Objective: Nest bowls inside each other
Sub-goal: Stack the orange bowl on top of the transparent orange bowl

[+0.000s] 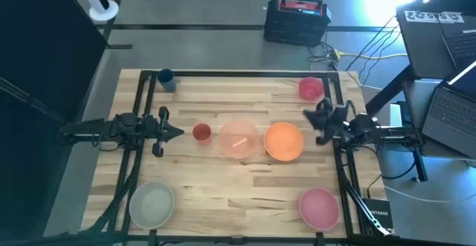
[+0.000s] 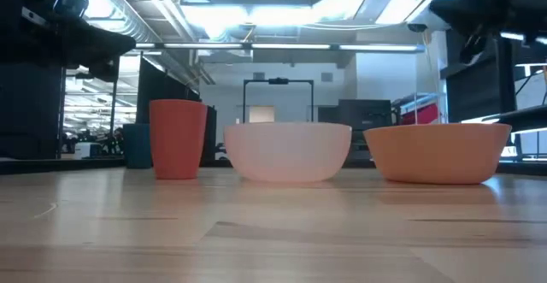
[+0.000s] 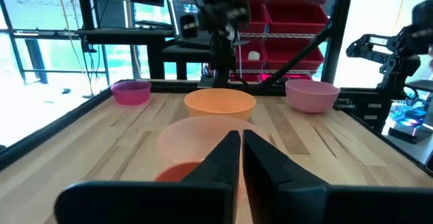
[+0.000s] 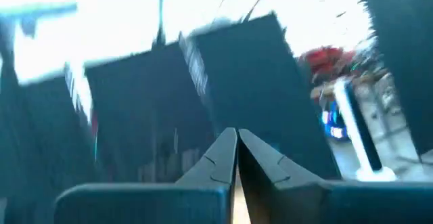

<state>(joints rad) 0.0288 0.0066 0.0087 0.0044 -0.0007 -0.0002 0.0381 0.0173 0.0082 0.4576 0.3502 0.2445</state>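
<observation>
Several bowls stand upright on the wooden table, each apart from the others. In the middle row are a small red cup (image 1: 201, 131), a pale pink bowl (image 1: 238, 139) and an orange bowl (image 1: 284, 141). A small dark blue cup (image 1: 166, 79) is at the far left, a pink bowl (image 1: 311, 88) at the far right, a whitish one (image 1: 152, 204) near left, a pink-red one (image 1: 319, 206) near right. My left gripper (image 1: 178, 132) is shut, level, just left of the red cup. My right gripper (image 1: 306, 115) is shut, tilted upward, right of the orange bowl.
A black frame (image 1: 223, 73) runs along the table's far edge and down both sides by the arm bases. Beyond the far edge stands a black box (image 1: 296, 19). A laptop (image 1: 454, 105) sits off the right side. Bare wood lies between the middle row and the near bowls.
</observation>
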